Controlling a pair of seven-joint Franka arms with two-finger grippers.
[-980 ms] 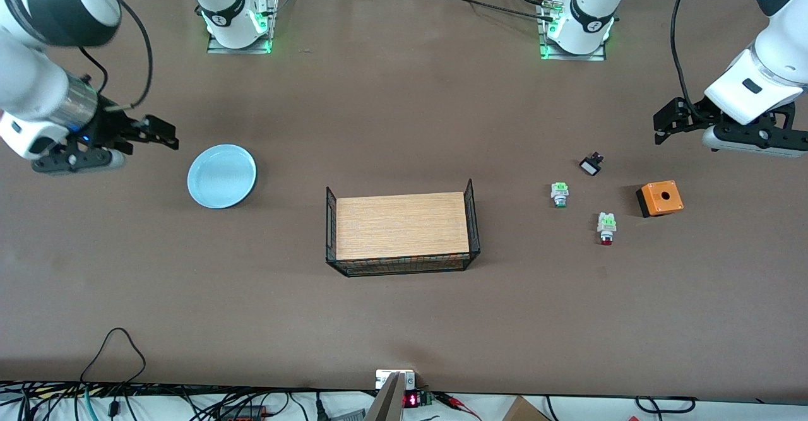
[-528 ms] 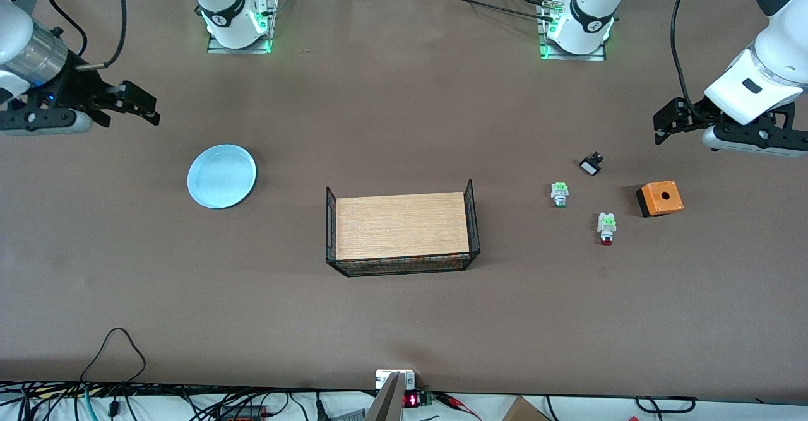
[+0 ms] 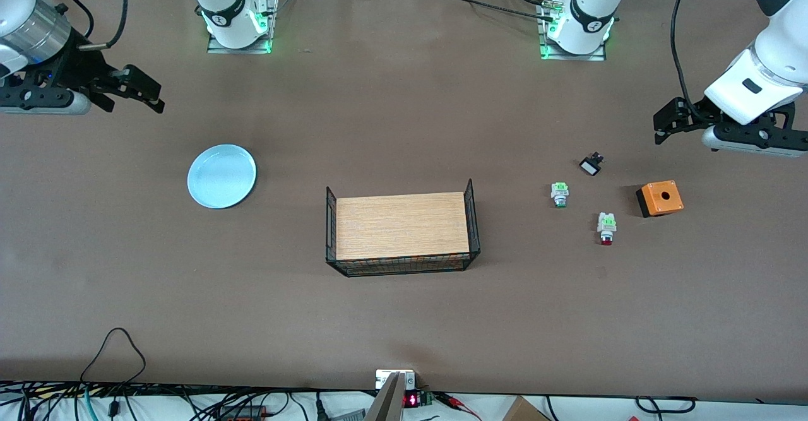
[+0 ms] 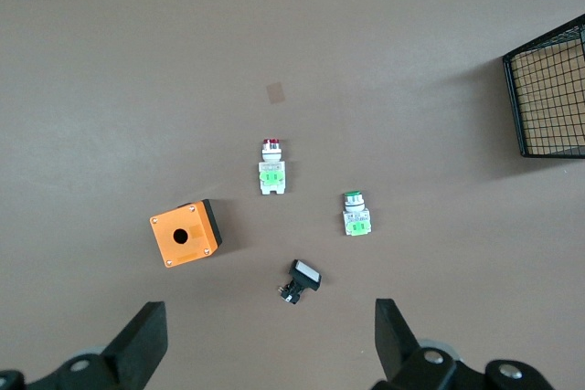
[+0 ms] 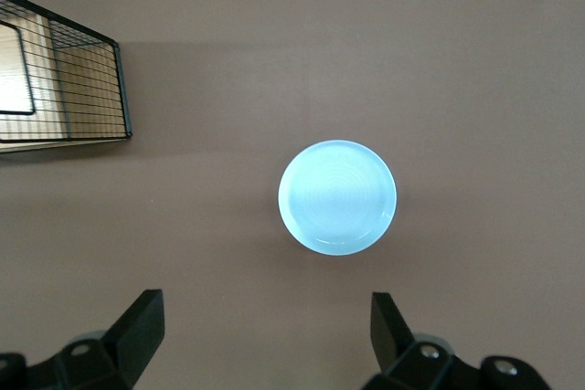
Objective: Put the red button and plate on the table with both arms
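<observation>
The pale blue plate [image 3: 221, 176] [image 5: 337, 195] lies flat on the brown table [image 3: 404, 124] toward the right arm's end. My right gripper [image 3: 148, 96] [image 5: 265, 331] hangs open and empty over bare table beside the plate. The red button [image 3: 606, 228] [image 4: 271, 171] lies on its side on the table toward the left arm's end, red tip pointing at the front camera. My left gripper [image 3: 663, 127] [image 4: 270, 344] is open, holds nothing, and hovers over bare table apart from the button.
A green-tipped switch [image 3: 559, 194] [image 4: 356, 215], a small black-and-white part [image 3: 591, 165] [image 4: 300, 280] and an orange box [image 3: 659, 198] [image 4: 186, 233] lie around the red button. A wood-topped platform with black mesh sides [image 3: 402, 231] stands mid-table.
My right gripper has risen and drawn away from the plate, toward the robots' side of the table. The plate stays put. The left arm has not moved.
</observation>
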